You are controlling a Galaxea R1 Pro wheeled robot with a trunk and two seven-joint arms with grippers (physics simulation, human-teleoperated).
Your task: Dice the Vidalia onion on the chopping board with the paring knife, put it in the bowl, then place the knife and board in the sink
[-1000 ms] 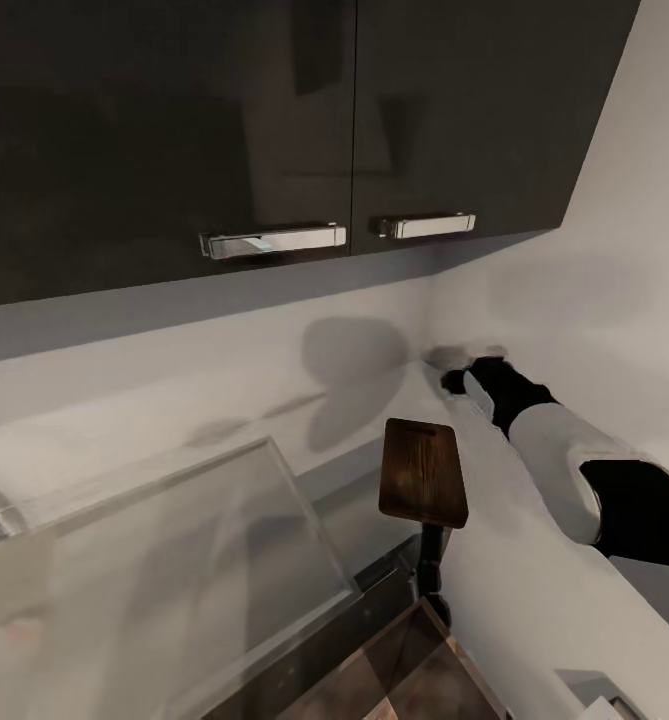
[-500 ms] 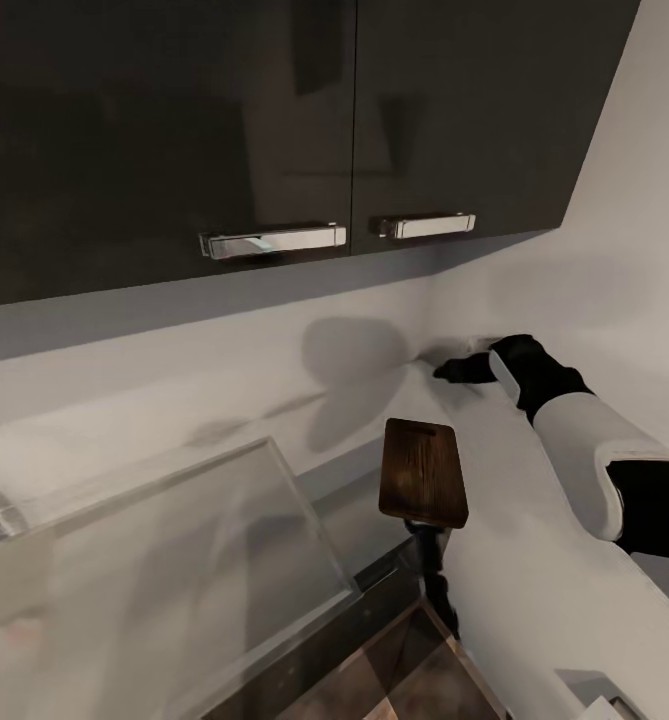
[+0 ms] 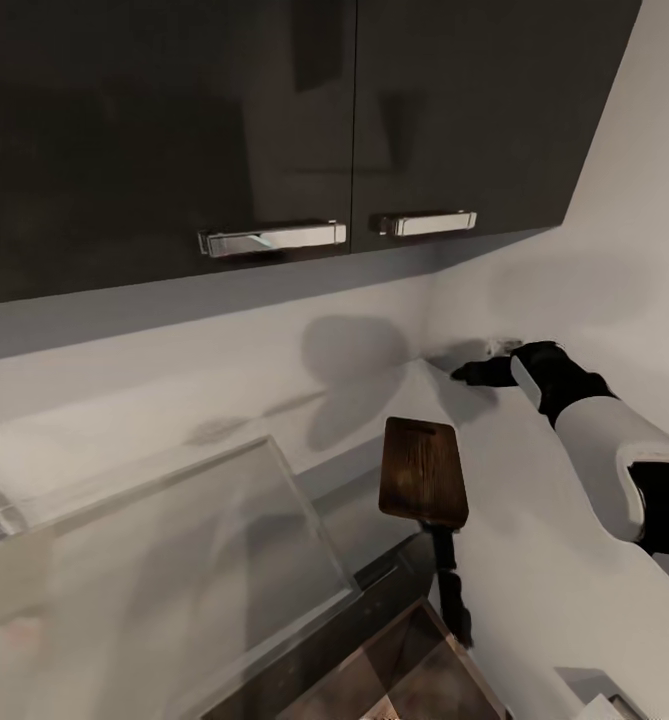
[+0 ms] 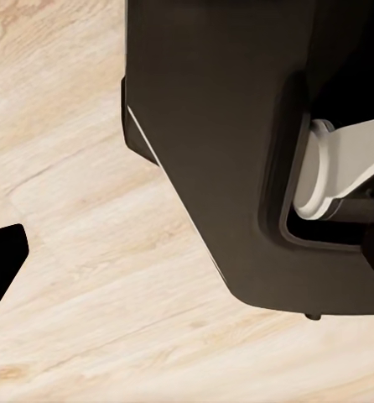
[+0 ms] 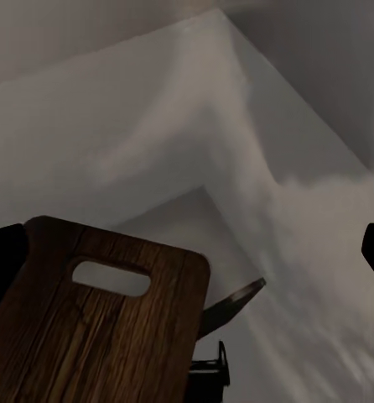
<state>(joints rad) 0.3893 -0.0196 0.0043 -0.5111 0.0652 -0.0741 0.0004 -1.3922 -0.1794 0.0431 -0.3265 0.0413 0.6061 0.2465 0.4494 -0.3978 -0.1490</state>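
Right arm's slid further to the right; its black gripper point(image 3: 471, 373) looks spread apart, past the dark brown wooden chopping board point(image 3: 423, 471).

The head camera looks forward and down from above the worktop point(image 3: 534, 590) toward a wall corner, taking in the dark upper cabinets point(image 3: 274, 120), the chopping board point(image 3: 423, 472) and the right arm point(image 3: 599, 450) reaching in. The right wrist camera sits close over that same chopping board point(image 5: 95, 327), facing the same corner. The left wrist camera points down at pale wooden floor point(image 4: 86, 252), near the robot's dark base point(image 4: 229, 143).
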